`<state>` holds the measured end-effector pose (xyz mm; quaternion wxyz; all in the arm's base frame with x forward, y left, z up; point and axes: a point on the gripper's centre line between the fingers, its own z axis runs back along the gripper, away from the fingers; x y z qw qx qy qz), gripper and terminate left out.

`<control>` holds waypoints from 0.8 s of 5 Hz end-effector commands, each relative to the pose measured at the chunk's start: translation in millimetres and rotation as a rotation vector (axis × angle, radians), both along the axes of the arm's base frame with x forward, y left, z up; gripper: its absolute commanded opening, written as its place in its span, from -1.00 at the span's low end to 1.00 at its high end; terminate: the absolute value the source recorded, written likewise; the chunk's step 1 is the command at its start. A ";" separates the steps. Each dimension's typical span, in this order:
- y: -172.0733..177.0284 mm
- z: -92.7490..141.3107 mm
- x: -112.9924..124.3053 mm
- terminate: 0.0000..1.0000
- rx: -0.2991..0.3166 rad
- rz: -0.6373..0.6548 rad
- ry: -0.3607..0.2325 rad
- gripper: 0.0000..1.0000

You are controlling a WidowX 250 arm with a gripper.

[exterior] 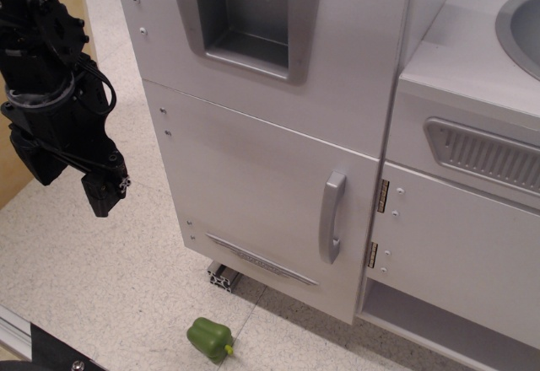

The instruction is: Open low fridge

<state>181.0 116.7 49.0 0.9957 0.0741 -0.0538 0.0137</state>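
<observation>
The low fridge (253,185) is the large flat silver-grey door in the middle of the view, and it is closed. Its vertical grey bar handle (332,216) sits near the door's right edge. A slim vent strip (260,259) runs along the door's bottom. My black gripper (105,194) hangs at the left, well clear of the door and far left of the handle. Its fingers point down and are wide open with nothing between them.
Above the door is a silver panel with a square recessed dispenser (246,17). To the right stand a ribbed grille panel (485,153), a handle-less cabinet door (456,253) and a sink rim (519,25). A green toy pepper (209,337) lies on the speckled floor.
</observation>
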 end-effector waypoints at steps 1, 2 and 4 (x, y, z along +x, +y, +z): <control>0.0 0.0 0.0 -1.00 0.000 0.000 0.000 1.00; -37.8 -12.0 19.2 -1.00 -0.050 -0.012 0.056 1.00; -104.7 -21.1 48.4 -1.00 -0.085 -0.076 -0.031 1.00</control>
